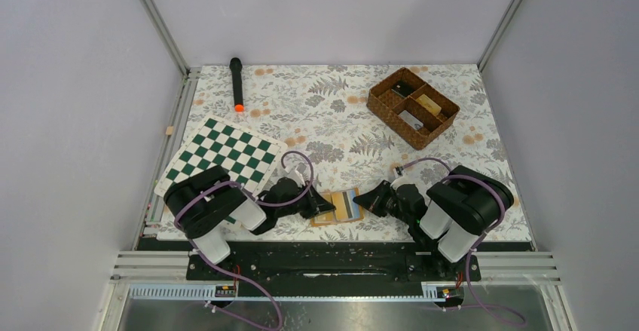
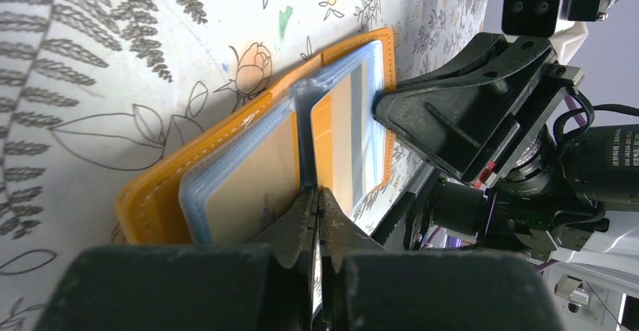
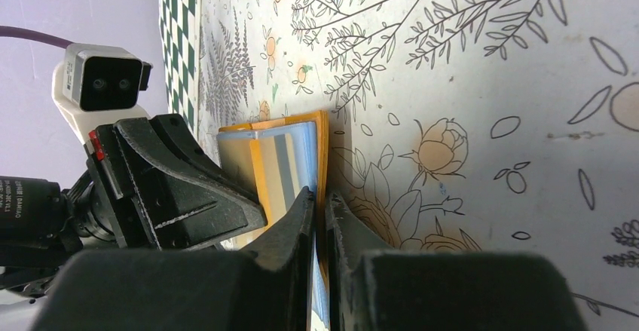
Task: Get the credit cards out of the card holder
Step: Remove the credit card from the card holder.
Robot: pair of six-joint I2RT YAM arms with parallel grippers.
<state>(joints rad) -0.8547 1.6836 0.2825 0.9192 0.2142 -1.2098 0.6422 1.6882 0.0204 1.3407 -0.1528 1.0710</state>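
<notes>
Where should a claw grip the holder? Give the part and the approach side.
Grip the holder by the outer orange border of its right half, coming in low from the right. It lies open and flat, so only its thin rim offers a pinch. The right claw is shut on that edge; the left claw is shut at the middle fold.

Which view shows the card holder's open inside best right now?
Left wrist: the card holder lies open, showing both halves and the sleeved cards. Top shows it small and distant; right wrist sees it steeply and half hidden.
</notes>
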